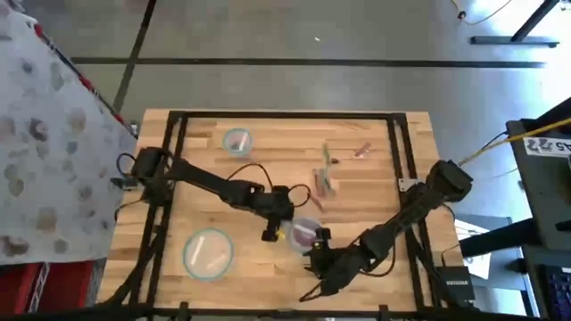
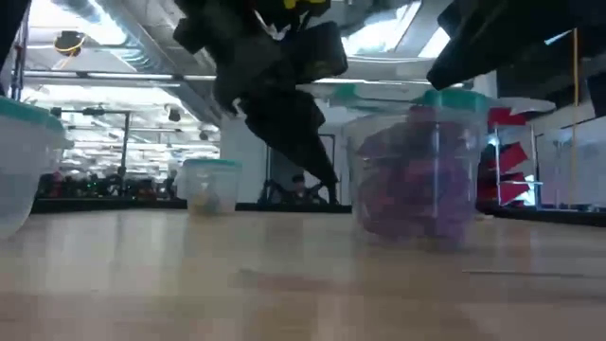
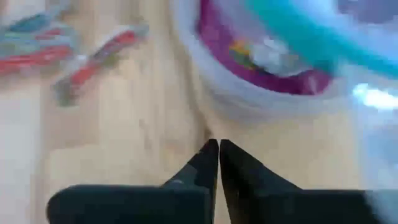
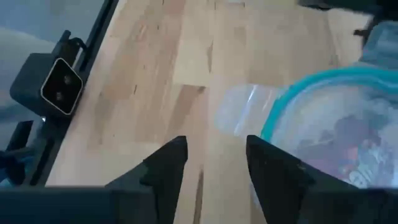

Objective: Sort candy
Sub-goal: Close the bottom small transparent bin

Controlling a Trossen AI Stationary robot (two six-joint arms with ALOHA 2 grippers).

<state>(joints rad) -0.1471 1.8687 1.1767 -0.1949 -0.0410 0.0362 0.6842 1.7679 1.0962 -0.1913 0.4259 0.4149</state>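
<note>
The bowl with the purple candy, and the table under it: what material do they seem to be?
The bowl looks like clear plastic with an opaque teal rim: the purple candy shows through its wall. The table looks like pale wood, probably jointed boards with a smooth matte finish: grain and seams show in the right wrist view.

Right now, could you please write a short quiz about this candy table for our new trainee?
1. True or false: the left claw is shut.
2. How many teal-rimmed bowls stand on the table?
3. The bowl between the two claws holds mostly: A) green candy, B) magenta-purple candy, C) nothing.

Key: 1 true. 2 three. 3 B.
</note>
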